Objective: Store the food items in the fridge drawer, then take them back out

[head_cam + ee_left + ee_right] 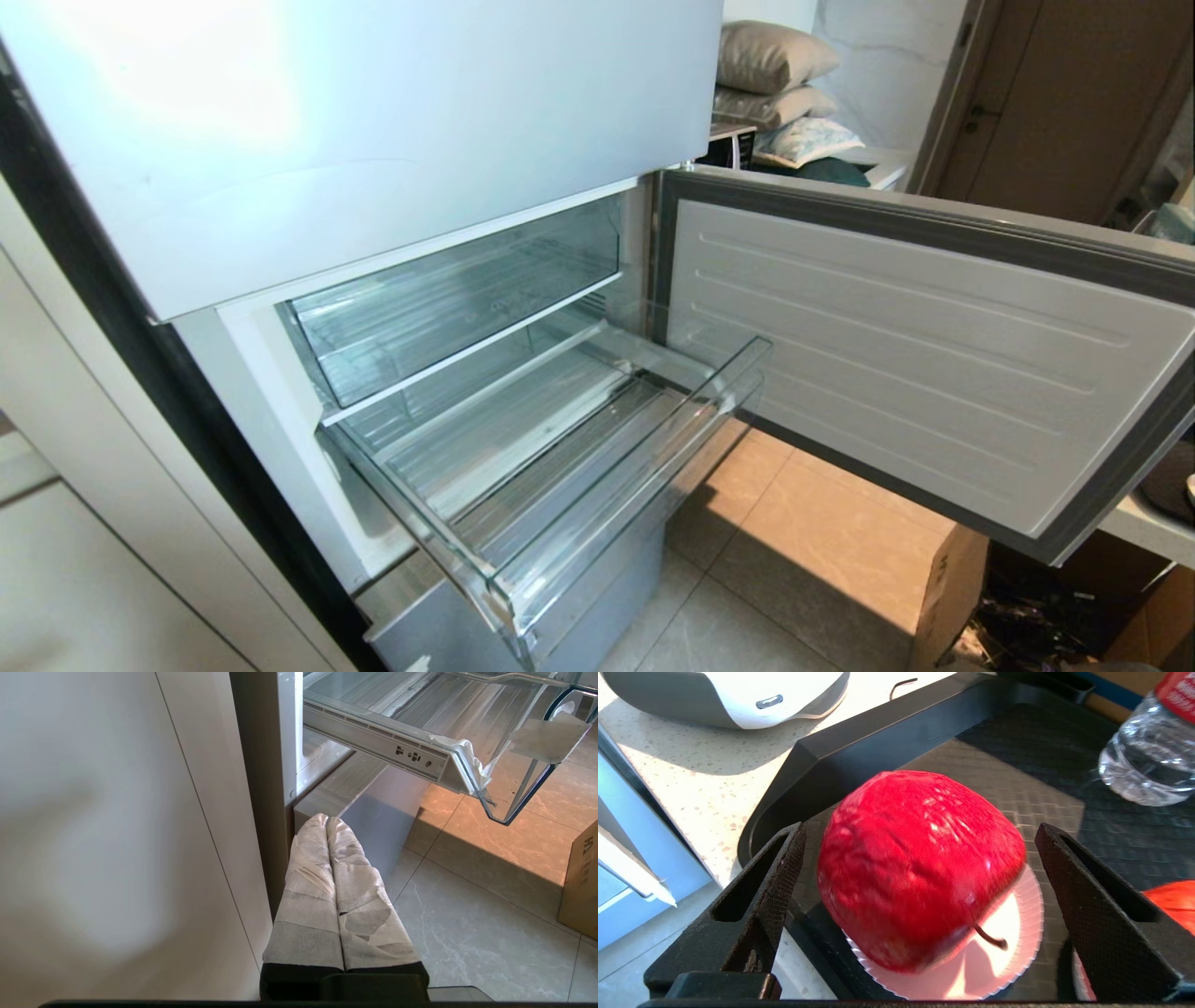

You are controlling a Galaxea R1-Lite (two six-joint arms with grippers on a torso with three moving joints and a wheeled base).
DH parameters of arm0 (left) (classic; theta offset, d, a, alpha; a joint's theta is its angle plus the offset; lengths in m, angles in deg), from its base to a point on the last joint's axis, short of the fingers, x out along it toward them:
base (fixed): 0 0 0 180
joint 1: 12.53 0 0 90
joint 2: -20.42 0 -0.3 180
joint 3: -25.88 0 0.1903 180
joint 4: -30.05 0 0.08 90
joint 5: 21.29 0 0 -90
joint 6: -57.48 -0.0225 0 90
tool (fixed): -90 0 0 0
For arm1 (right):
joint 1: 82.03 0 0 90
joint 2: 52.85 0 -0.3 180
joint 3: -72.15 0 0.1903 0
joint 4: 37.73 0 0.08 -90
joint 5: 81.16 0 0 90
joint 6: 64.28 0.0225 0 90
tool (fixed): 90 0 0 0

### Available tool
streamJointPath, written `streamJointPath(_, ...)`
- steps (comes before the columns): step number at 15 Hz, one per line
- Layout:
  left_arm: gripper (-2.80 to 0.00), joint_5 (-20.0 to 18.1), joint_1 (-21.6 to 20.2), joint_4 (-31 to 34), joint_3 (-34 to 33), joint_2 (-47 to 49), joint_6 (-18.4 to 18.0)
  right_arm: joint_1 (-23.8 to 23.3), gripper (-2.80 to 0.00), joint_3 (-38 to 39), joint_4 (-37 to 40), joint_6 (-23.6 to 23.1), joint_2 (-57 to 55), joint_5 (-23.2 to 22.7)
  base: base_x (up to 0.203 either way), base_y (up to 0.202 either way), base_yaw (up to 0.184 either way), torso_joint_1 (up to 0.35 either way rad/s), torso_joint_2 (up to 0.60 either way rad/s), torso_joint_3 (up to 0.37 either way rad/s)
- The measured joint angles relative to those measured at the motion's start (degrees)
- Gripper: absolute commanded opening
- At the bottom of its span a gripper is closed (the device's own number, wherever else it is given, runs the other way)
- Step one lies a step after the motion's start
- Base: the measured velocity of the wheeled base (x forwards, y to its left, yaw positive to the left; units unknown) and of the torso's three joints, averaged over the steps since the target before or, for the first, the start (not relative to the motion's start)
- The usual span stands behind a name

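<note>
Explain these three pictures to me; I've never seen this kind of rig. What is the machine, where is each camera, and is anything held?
It is a wheeled robot with two arms, each ending in a two-fingered gripper. The head camera looks down at an open fridge: the clear fridge drawer is pulled out and has no food in it. The left wrist camera shows the left gripper, its cloth-wrapped fingers shut together, parked low beside the fridge. The right wrist camera shows the right gripper open, its fingers on either side of a red apple without touching it. The apple sits on a white paper liner in a black tray; a water bottle lies nearby. Nothing is held.
</note>
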Motion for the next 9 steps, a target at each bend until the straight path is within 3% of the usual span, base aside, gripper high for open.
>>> streamJointPath(9, -2.8, 0.01, 0.02, 0.0, 0.0, 0.0, 0.0, 0.62, 0.0, 1.95, 0.01, 0.02, 0.43, -0.38, 0.0, 0.0, 0.0, 0.0, 0.0, 0.0)
